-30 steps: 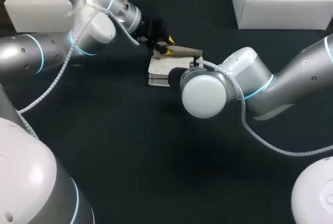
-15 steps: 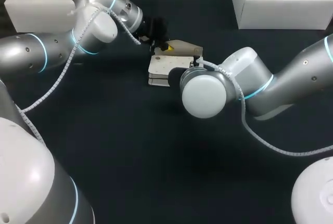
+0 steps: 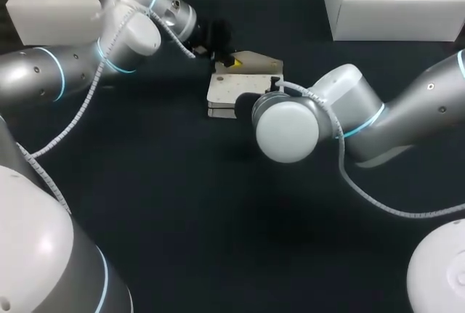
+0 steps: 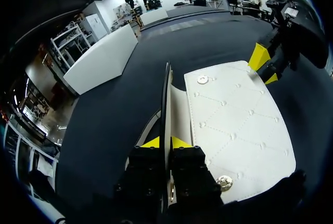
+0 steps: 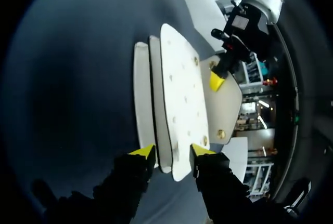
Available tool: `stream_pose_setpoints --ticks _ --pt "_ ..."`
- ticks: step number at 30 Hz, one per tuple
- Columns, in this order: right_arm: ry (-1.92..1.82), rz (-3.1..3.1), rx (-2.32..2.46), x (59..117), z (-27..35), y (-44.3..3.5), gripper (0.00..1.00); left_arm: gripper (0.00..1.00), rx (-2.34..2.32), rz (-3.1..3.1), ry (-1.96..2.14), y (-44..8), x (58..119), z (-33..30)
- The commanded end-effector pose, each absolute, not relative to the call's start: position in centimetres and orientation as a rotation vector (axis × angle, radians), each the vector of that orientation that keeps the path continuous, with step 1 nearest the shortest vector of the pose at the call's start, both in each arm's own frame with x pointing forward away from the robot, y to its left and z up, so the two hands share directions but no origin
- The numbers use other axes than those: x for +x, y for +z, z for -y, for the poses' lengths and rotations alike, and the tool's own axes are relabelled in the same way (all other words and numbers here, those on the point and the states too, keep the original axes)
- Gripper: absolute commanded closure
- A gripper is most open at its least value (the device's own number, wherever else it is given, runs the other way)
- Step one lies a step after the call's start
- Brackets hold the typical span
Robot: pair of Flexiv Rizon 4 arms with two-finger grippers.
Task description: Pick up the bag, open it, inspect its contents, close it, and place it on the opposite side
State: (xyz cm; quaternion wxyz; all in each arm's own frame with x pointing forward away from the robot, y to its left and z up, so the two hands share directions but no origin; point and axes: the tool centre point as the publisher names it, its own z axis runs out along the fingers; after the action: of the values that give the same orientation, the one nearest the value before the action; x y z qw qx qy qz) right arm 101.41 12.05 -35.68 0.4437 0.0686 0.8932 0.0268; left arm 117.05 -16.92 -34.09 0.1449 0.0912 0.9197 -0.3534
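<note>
the right gripper [image 5: 173,150], hiding behind its wrist from above, is clasping the white quilted bag [image 3: 229,91] lying mid dark table [image 3: 182,204]; the left gripper [image 4: 165,143] is pinching its raised flap [image 3: 254,61].

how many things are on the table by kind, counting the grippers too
bag: 1
white boxes: 2
grippers: 2, left gripper and right gripper
total: 5
</note>
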Motion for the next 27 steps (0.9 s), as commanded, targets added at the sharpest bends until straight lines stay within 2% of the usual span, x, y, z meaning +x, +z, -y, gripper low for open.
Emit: stream_pose_setpoints --ticks 1,9,11,12,13,19,22,27 --pt "0.072 -2.222 0.168 100.0 -11.4 -33.8 0.0 1.0 0.251 -2.661 -1.006 -33.0 117.0 16.9" --pt "0.135 -2.204 0.168 98.6 -11.1 -29.7 0.0 1.0 0.22 -2.69 -1.019 -30.3 116.5 16.9" --pt "0.135 -2.201 0.161 98.3 -11.2 -28.8 0.11 1.0 0.214 -2.693 -1.032 -29.5 116.2 16.8" --pt "0.133 -2.201 0.155 98.3 -11.2 -28.5 0.25 1.0 0.21 -2.696 -1.039 -29.1 116.1 16.8" --pt "0.12 -2.207 0.149 98.2 -11.2 -28.3 0.47 1.0 0.209 -2.696 -1.038 -28.8 116.0 16.7" --pt "0.103 -2.222 0.124 98.1 -10.9 -26.8 0.76 1.0 0.225 -2.712 -1.028 -27.0 114.6 16.5" --pt "0.107 -2.235 0.118 98.1 -10.8 -26.3 1.0 1.0 0.233 -2.716 -1.025 -26.3 114.0 16.4" --pt "0.115 -2.272 0.093 98.3 -10.8 -25.4 1.0 1.0 0.234 -2.731 -1.061 -25.4 112.9 16.2"
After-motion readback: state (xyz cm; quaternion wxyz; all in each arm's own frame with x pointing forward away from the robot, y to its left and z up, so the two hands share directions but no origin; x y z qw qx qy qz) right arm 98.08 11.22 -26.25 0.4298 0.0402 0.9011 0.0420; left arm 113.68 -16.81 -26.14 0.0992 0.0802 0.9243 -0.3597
